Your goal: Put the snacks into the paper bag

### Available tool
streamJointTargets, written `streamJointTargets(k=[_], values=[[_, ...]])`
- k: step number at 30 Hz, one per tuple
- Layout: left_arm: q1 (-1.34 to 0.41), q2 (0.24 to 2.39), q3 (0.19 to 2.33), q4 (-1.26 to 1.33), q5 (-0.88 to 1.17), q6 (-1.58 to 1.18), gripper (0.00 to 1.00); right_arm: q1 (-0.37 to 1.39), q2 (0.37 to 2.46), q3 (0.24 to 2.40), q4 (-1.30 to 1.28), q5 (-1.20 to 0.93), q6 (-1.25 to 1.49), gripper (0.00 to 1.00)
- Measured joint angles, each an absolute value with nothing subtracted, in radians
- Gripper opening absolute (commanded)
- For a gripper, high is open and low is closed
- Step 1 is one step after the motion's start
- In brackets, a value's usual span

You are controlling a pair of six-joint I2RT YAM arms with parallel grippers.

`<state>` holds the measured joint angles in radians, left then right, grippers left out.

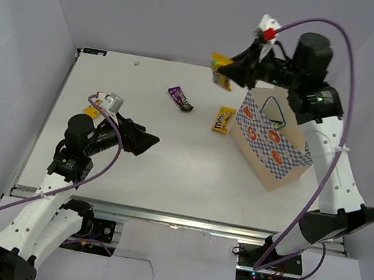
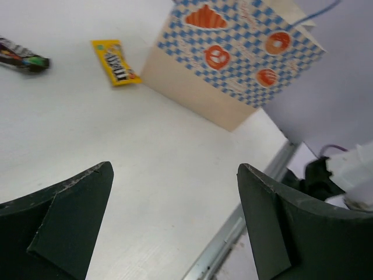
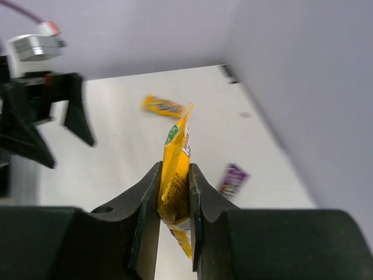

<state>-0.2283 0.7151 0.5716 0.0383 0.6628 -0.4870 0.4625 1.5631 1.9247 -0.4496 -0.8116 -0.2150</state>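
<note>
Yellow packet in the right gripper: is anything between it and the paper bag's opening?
Nothing visible blocks it. The right gripper holds the yellow packet in air beside the paper bag; only a thin blue cord handle arcs over its open top.

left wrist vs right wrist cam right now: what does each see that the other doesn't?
Left wrist only: the paper bag, standing on the table, and the yellow M&M's pack beside it. Right wrist only: a yellow-orange packet pinched on edge in the right gripper, and another yellow packet on the table. Both: the purple packet, lying on the table.
</note>
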Motion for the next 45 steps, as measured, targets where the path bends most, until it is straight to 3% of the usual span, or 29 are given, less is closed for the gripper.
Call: streamJointTargets(k=[8,13,18,20,23,24,26,30,36,45], values=[[-0.228,0.727,0.62,-0.117,0.387,-0.38,0.98,0.108,1.443,2.001,-0.443,-0.64,-0.293,0.08],[-0.228,0.829,0.676,-0.183,0.265,-0.336,0.98,-0.003,1.395,1.845,-0.447,-0.608,-0.299,0.11],[-0.217,1.041,0.863,-0.237,0.149,-0.255,0.98,-0.056,1.407,1.673,-0.512,-0.602,-0.32,0.16],[-0.196,1.119,0.934,-0.252,0.115,-0.225,0.98,-0.057,1.41,1.626,-0.54,-0.603,-0.327,0.21],[-0.138,1.251,1.032,-0.254,0.078,-0.194,0.98,-0.057,1.41,1.598,-0.575,-0.605,-0.337,0.46],[-0.116,1.289,1.055,-0.253,0.067,-0.182,0.98,-0.057,1.41,1.598,-0.577,-0.607,-0.34,0.6],[-0.07,1.365,1.078,-0.242,0.039,-0.154,0.98,-0.058,1.408,1.606,-0.576,-0.611,-0.343,0.71],[-0.011,1.49,1.079,-0.193,-0.035,-0.061,0.98,-0.068,1.409,1.677,-0.583,-0.633,-0.336,0.84],[0.011,1.676,1.108,-0.105,-0.076,0.121,0.84,-0.091,1.399,1.815,-0.564,-0.771,-0.324,0.88],[0.11,1.916,1.248,-0.089,-0.055,0.235,0.83,-0.093,1.408,1.797,-0.582,-0.924,-0.326,0.89]])
